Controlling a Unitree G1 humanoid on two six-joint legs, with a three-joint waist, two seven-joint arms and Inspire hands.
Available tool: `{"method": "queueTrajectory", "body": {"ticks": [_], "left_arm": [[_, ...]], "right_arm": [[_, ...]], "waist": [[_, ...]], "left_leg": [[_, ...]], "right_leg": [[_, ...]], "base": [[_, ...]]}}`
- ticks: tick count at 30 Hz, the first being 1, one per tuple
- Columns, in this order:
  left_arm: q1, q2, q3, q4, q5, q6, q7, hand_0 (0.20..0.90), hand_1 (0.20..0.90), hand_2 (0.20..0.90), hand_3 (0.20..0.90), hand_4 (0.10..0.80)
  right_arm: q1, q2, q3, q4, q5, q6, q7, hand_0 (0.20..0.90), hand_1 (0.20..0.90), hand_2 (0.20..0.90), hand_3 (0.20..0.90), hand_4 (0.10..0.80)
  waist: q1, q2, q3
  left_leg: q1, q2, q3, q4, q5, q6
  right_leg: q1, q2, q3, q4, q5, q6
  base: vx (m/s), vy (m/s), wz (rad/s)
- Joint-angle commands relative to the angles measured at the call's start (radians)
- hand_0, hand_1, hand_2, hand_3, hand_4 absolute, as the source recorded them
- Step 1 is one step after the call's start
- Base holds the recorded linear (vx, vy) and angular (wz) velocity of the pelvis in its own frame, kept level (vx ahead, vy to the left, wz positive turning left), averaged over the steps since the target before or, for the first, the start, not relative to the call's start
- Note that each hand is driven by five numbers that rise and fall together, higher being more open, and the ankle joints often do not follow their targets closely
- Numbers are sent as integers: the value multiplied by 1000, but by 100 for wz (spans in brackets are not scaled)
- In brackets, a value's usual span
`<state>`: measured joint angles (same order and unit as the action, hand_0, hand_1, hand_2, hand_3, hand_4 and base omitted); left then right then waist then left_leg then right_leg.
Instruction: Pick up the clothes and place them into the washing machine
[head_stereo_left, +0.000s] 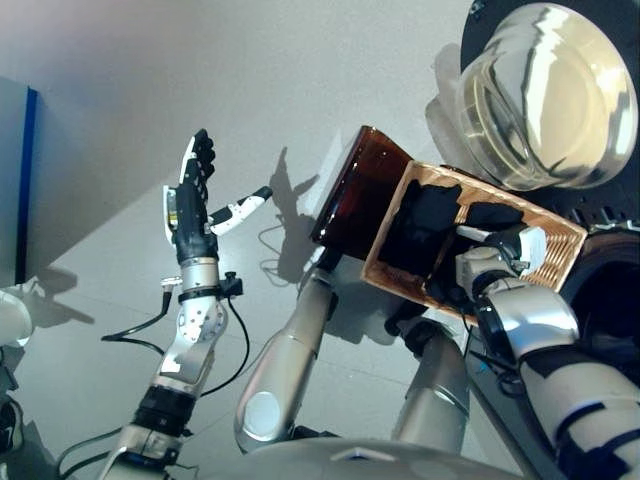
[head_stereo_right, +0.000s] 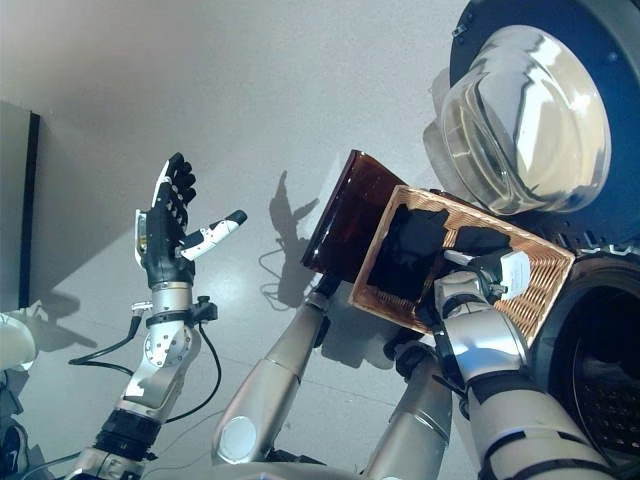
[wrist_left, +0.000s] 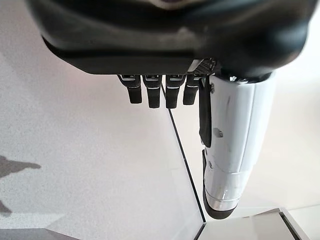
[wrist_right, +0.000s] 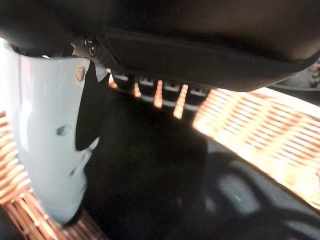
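Reaching into wicker basket (head_stereo_left: 556, 252), right hand (head_stereo_left: 492, 262) over dark crumpled clothes (head_stereo_left: 425, 230), grip impossible to tell, left hand (head_stereo_left: 193, 205) raised, fingers straight, empty

No text, label, number or sign could be read anywhere: none on the basket (head_stereo_left: 556, 252), none on the washer door (head_stereo_left: 545, 95), none on the floor (head_stereo_left: 120, 90) or the wall at the far left.
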<state>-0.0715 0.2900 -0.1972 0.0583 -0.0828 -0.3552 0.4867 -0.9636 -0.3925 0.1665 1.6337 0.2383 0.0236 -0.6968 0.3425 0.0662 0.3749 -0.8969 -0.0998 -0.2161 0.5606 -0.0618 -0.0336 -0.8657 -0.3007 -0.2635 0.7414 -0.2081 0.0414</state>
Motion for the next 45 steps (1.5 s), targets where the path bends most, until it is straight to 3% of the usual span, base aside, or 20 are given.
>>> {"method": "queueTrajectory", "body": {"ticks": [1,13,22,28,30,31,33,36,45], "left_arm": [[42,22,91,-175,-13,-96,26,900,900,900,900,800],[75,30,126,-141,-41,-103,18,900,900,900,900,800],[109,56,143,-47,-86,-112,-23,900,900,900,900,800],[150,55,166,19,-114,-111,-76,900,900,900,900,800],[151,56,164,21,-115,-113,-77,900,900,900,900,800],[157,43,170,47,-126,-108,-90,900,900,900,900,800],[164,45,167,56,-129,-111,-98,900,900,900,900,800],[165,14,162,97,-146,-112,-118,900,900,900,900,800],[166,-33,158,149,-167,-129,-150,900,900,900,900,800]], "right_arm": [[-65,-3,54,22,-23,1,-10,200,200,200,200,300],[-52,-5,32,10,16,-37,-18,200,200,200,200,300],[44,35,-69,-71,187,-152,0,200,200,200,200,300],[219,50,-144,-197,346,-267,66,200,200,200,200,300],[225,51,-145,-200,348,-269,67,200,200,200,200,300],[272,55,-186,-239,438,-306,108,200,200,200,200,300],[307,61,-200,-269,476,-336,123,200,200,200,200,300],[416,125,-296,-394,717,-436,241,200,200,200,200,300],[546,231,-419,-543,977,-569,416,200,200,200,200,300]], "waist": [[8,40,-17],[-19,30,-29],[-62,-7,-48],[-112,-29,-85],[-111,-28,-84],[-126,-29,-94],[-128,-27,-96],[-152,-12,-105],[-182,33,-125]], "left_leg": [[-40,-41,93,-68,12,40],[-11,-36,111,-95,12,45],[90,-14,144,-160,20,45],[215,-2,164,-258,41,41],[221,-2,164,-262,42,41],[247,-1,169,-275,40,41],[272,0,172,-288,41,42],[312,3,192,-323,73,49],[353,-3,208,-337,69,56]], "right_leg": [[40,49,48,-49,15,-11],[60,49,62,-85,36,-5],[165,70,77,-194,76,5],[286,78,87,-330,122,21],[293,78,86,-334,124,22],[316,77,91,-359,131,27],[339,77,91,-379,138,30],[374,71,93,-426,180,33],[397,61,118,-439,181,41]], "base": [[7,7,-4],[10,18,-6],[20,4,-18],[52,7,-16],[38,11,-26],[57,22,-15],[50,28,-8],[-30,56,-21],[2,42,-13]]}}
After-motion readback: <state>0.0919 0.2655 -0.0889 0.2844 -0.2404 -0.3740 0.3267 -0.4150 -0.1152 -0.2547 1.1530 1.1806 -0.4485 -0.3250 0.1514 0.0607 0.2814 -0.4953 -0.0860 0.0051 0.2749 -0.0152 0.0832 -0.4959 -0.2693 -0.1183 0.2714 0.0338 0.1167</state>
